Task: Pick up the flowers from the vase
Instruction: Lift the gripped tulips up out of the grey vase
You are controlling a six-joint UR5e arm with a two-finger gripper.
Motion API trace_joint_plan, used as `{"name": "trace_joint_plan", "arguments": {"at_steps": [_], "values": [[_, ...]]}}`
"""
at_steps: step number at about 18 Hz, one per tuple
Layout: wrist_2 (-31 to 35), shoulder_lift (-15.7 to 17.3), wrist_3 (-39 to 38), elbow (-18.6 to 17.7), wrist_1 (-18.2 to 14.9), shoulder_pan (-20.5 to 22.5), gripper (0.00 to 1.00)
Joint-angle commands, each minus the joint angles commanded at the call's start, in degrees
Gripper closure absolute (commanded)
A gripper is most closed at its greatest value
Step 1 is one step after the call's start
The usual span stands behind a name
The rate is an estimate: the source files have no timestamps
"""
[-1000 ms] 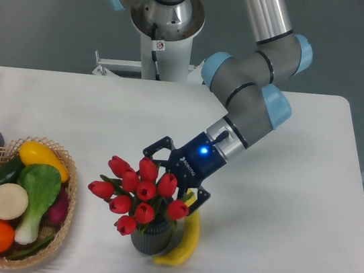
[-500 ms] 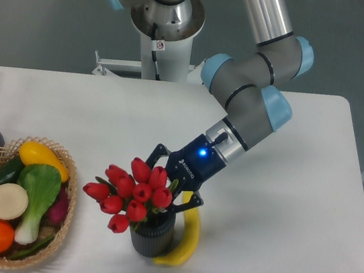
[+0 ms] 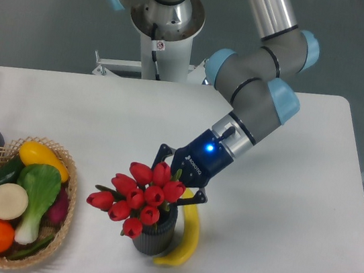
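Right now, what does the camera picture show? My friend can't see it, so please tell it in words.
A robot arm's gripper reaches into a bunch of red flowers standing in a dark vase on a white table. A yellow banana lies beside the vase, and a woven basket of vegetables sits on the left.

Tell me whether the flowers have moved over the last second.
Yes. The flowers have shifted right and slightly down in view, away from the basket, bunched tighter over the vase with the gripper at them.
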Motion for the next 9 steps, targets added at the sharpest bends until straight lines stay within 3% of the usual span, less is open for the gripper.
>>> {"name": "trace_joint_plan", "arguments": {"at_steps": [3,9], "values": [[-0.70,1.67,-4.74,2.46,0.00,1.14,1.00],[-0.79,1.68,-8.97,7.90,0.00,2.46,1.00]]}}
